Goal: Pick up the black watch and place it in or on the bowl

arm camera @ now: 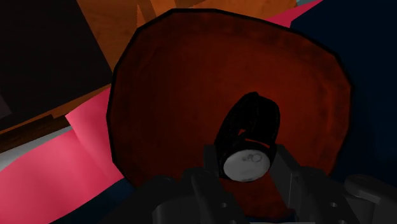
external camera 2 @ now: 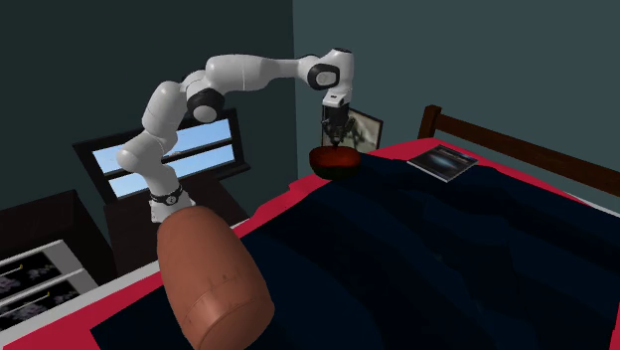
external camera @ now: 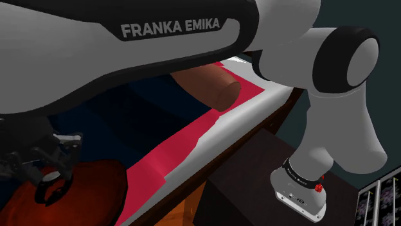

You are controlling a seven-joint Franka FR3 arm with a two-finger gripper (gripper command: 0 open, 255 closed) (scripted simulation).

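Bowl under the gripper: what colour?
Dark red bowl, best in the wrist view, beneath the watch the gripper holds.

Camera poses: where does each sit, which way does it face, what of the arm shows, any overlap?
Shoulder view: beside the stand, looking down along the red-and-navy bed; white arm crosses close, black gripper lower left.
Second exterior view: across the bed, facing the whole arm.
Wrist view: on the hand, looking down into the dark red round bowl; the gripper clasps the black white-faced watch.
Shared: shoulder and second exterior views both show the brown cylindrical cushion and the bowl.
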